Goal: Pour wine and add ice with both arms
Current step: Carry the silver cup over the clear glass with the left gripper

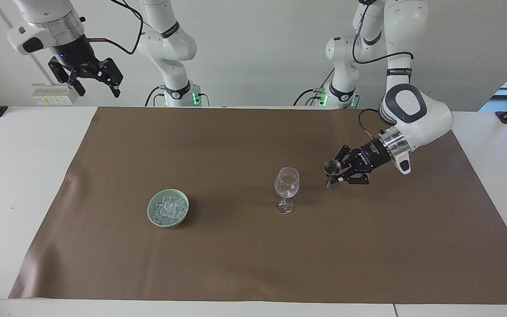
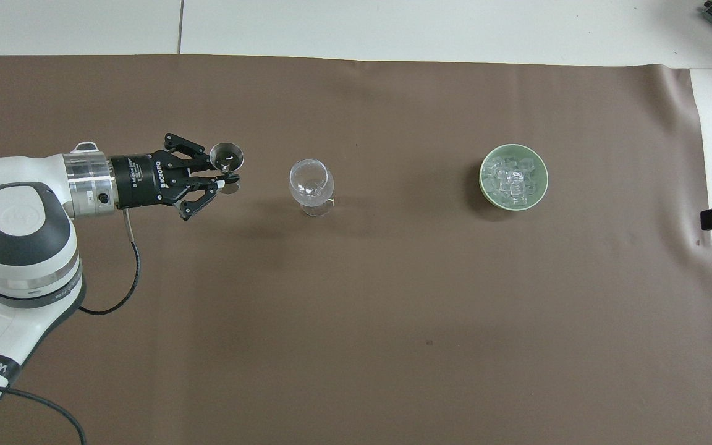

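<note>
Ice (image 1: 168,208) lay heaped in a green bowl (image 1: 182,216) beside the wine glass (image 1: 287,183); left gripper (image 1: 333,173), jaws clamped on a metal jigger (image 1: 332,167), risked spilling if tilted early; right gripper (image 1: 90,78) waited aloft, jaws apart.

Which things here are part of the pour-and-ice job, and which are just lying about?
Job:
- metal jigger held in the left hand
- wine glass
- ice in the green bowl
- right hand, waiting raised

Lying about:
- brown mat

Clear ice (image 1: 168,208) heaped in bowl (image 1: 153,219)
</note>
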### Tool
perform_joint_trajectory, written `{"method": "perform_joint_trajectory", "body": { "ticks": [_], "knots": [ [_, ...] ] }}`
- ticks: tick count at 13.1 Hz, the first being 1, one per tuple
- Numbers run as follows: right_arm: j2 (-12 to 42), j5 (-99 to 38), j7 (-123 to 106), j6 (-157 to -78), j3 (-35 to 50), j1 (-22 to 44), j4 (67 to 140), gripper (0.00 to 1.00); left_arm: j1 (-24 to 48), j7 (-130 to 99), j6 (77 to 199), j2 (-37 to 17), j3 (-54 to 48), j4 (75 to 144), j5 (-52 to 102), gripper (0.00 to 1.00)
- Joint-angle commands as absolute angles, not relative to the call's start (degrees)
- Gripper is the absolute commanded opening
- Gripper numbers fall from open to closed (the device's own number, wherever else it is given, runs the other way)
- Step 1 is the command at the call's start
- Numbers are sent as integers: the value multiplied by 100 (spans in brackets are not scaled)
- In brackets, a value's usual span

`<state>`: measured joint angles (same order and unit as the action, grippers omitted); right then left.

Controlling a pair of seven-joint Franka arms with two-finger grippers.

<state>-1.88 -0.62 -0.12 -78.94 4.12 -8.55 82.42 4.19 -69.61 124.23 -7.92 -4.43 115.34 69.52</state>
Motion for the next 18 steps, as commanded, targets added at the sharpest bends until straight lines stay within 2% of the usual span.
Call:
{"method": "perform_joint_trajectory", "body": {
  "ticks": [1, 10, 18],
  "knots": [
    [-281, -141, -88, -7928, 422, -879, 8358, 100, 659, -7540, 12612, -668, -360, 11435, 6470, 0],
    [-281, -141, -88, -7928, 422, -879, 8358, 100, 1177, -7866, 13227, -642, -360, 11426, 6390, 0],
    [-281, -141, -88, -7928, 422, -888, 8350, 100, 1309, -8244, 13263, -624, -387, 11356, 5512, 0]
  ]
}}
